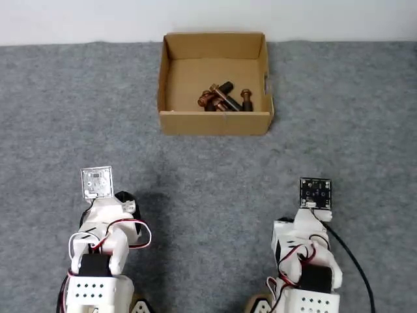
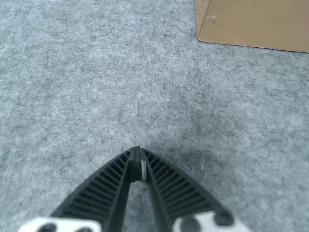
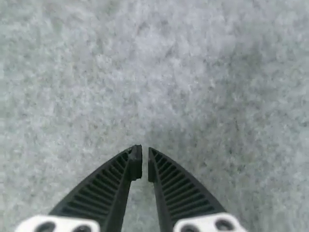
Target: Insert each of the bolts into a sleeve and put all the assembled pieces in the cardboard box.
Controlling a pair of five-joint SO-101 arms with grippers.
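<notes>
I see the copper-brown metal bolts and dark sleeves (image 1: 223, 98) piled inside the open brown cardboard box (image 1: 215, 122) at the grey felt table's (image 1: 208, 173) far edge. Near its front edge, my left gripper (image 2: 137, 162) is pinched closed and empty. My right gripper (image 3: 144, 164) is a sliver from closed and also empty.

The left arm (image 1: 104, 242) and the right arm (image 1: 306, 257) are seen folded back side by side, well apart, each wrist pointed forward and tilted downward. The left gripper (image 2: 138, 160) is held closed, its two ribbed black fingers (image 2: 108, 186) pressed together at the tips. The right gripper (image 3: 144, 163) is held almost closed, with a thin slit left between its fingertips (image 3: 136, 159).
</notes>
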